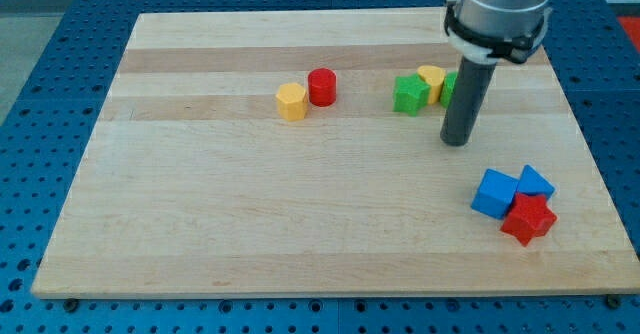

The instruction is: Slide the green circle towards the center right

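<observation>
The green circle is mostly hidden behind my rod at the view's upper right; only a green sliver shows left of the rod. A yellow block and a green star-shaped block sit just to its left, close together. My tip rests on the board just below the green circle, toward the view's bottom.
A yellow hexagon and a red cylinder sit together at the upper middle. A blue cube, a second blue block and a red star-shaped block cluster at the lower right. The wooden board has blue pegboard around it.
</observation>
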Controlling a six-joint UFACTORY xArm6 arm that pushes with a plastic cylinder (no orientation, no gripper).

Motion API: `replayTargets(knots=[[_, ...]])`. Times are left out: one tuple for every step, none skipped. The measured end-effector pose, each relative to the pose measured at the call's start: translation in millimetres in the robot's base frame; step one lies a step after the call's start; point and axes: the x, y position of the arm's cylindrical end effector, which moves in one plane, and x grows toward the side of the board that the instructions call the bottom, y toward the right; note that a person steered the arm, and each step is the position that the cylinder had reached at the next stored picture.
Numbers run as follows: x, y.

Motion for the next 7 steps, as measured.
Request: replayTargets(knots=[[-27.6,18.4],[-59.7,39.7],[-97.2,46.3],[-131.3,37.9],[-144.2,7.6],[-143.6,-0.9],[-131.9,-0.9]])
